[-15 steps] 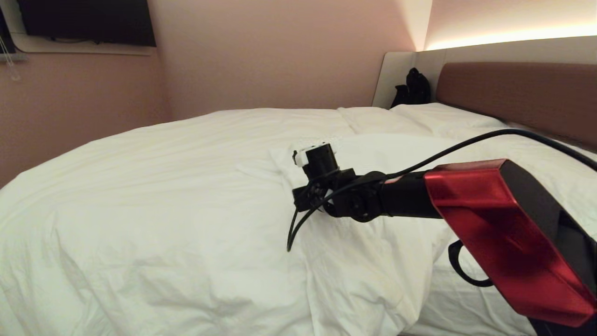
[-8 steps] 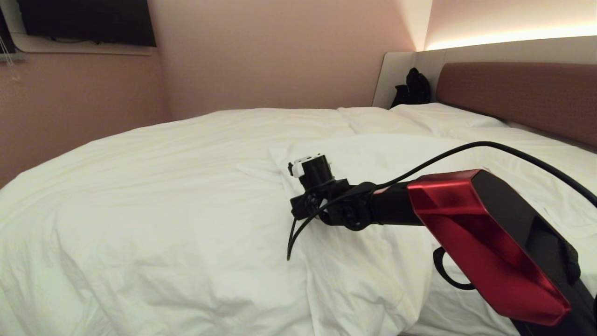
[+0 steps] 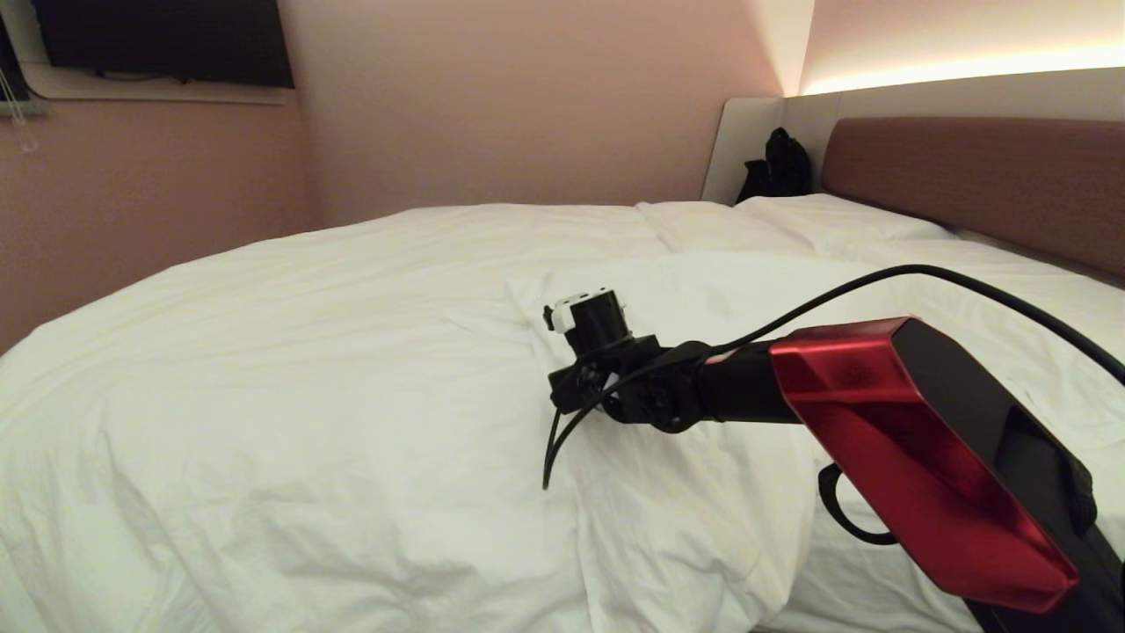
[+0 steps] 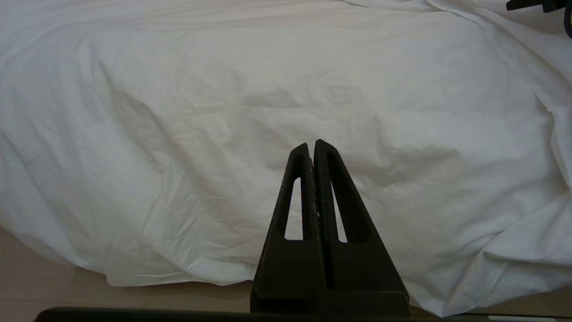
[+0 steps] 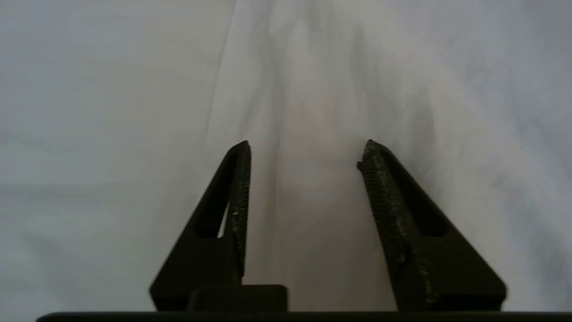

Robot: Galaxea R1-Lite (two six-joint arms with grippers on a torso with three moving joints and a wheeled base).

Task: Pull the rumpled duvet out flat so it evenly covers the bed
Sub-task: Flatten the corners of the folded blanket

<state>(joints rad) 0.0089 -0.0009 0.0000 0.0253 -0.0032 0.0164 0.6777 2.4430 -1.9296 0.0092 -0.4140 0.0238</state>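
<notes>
Reaching out over the bed [image 3: 984,176] from the right side of the head view, the right arm [image 3: 923,440] stretches across the duvet [image 3: 308,352] and points its wrist toward the middle of the cover. Its gripper [image 5: 306,154] is aimed at a raised fold [image 3: 562,303] of duvet that runs beside a long crease. In the right wrist view the two fingers [image 5: 239,188] stand apart, roughly half open, with a soft ridge of white cloth lying between them. They do not pinch that cloth; gaps show on both sides of the ridge. A black cable [image 3: 879,286] loops from the arm over the bedding.

White and puffy, the duvet spreads over most of the bed, from the near edge up toward the pillows [image 3: 791,224] at the brown headboard [image 3: 976,180]. Its surface is creased, and one part overlaps another along a seam-like edge running down toward the near right. In the left wrist view it hangs over the bedside to just above the pale floor [image 4: 53,290].

Low at the bedside, the left gripper [image 4: 311,145] faces the hanging side of the duvet without touching it. Its fingers [image 4: 297,192] are pressed together and hold nothing.

A dark bag [image 3: 778,167] sits at the far corner near the headboard, and a dark screen [image 3: 167,40] hangs on the pink wall.
</notes>
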